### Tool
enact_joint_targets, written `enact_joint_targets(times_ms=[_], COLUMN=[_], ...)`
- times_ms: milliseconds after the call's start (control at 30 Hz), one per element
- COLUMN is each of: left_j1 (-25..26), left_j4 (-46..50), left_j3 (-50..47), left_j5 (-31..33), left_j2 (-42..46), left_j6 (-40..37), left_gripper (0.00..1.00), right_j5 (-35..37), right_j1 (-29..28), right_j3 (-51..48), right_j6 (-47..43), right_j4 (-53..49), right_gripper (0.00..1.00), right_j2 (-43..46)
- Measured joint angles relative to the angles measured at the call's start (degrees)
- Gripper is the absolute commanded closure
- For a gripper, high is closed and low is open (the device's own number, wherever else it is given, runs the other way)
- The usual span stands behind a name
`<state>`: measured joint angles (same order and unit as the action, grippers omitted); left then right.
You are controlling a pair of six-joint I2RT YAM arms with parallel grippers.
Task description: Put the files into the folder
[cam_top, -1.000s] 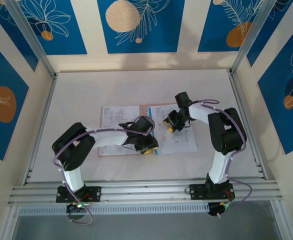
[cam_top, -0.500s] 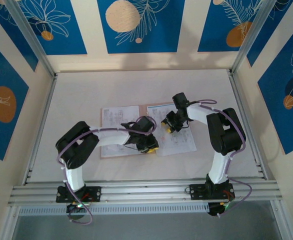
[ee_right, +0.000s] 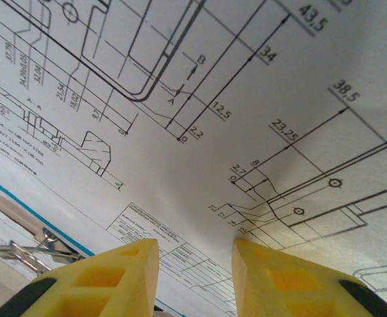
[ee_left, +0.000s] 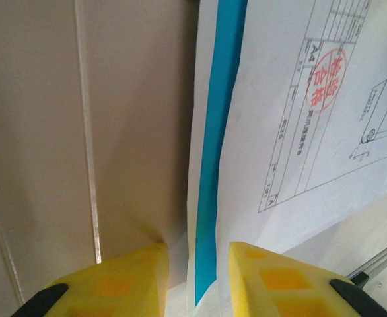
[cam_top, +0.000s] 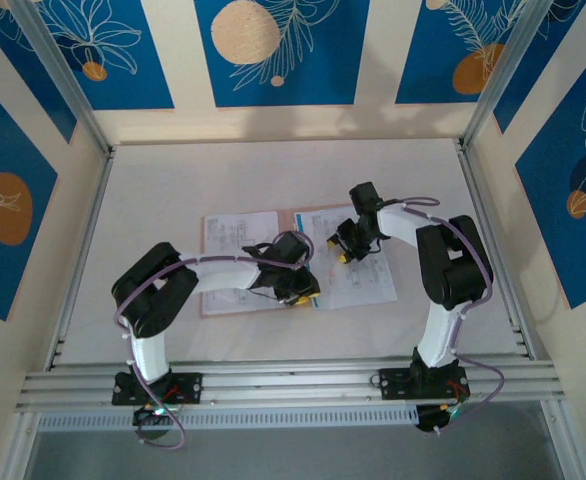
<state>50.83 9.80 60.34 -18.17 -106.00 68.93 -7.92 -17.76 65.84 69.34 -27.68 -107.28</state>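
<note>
At table centre, the right gripper (cam_top: pixel 345 253) has its jaws part-spread on the files (cam_top: pixel 365 282) over the open folder's (cam_top: pixel 218 305) 3 o'clock leaf. The left gripper (cam_top: pixel 300 297), likewise parted, straddles the cyan sheet (ee_left: pixel 213 165). White table (cam_top: pixel 273 170), blue-patterned walls (cam_top: pixel 273 50).

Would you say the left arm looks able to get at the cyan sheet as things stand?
Probably yes: the left gripper, fingers open, sits astride the near end of the cyan sheet, whose edge strip shows bare beside the white drawing lying over it. Nothing stands between them.
</note>
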Motion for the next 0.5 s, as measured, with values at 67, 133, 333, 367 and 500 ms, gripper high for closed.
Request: enact_joint_targets(times_ms=[67,133,333,367,500], left_j1=[0.0,0.0,0.0,0.0,0.0], left_j4=[0.0,0.0,0.02,0.0,0.02], left_j3=[0.0,0.07,0.46,0.5,1.16], left_j5=[0.0,0.0,0.02,0.02,0.0], left_j2=[0.0,0.0,0.0,-0.02,-0.37], left_j6=[0.02,0.0,0.0,0.0,-0.02], left_gripper=[0.7,0.7,0.72,0.73,0.75], right_j5=[-0.02,-0.07,-0.02,-0.02,-0.04], right_j1=[-0.02,-0.02,-0.39,-0.46,-0.5], right_j3=[1.31,2.45,3.85,3.85,3.56], right_j6=[0.31,0.66,0.85,0.83,0.81], right_j4=[-0.02,0.0,-0.02,-0.02,0.09], right_gripper=[0.64,0.64,0.64,0.64,0.64], right_j2=[-1.07,-2.19,-2.99,-2.99,-2.99])
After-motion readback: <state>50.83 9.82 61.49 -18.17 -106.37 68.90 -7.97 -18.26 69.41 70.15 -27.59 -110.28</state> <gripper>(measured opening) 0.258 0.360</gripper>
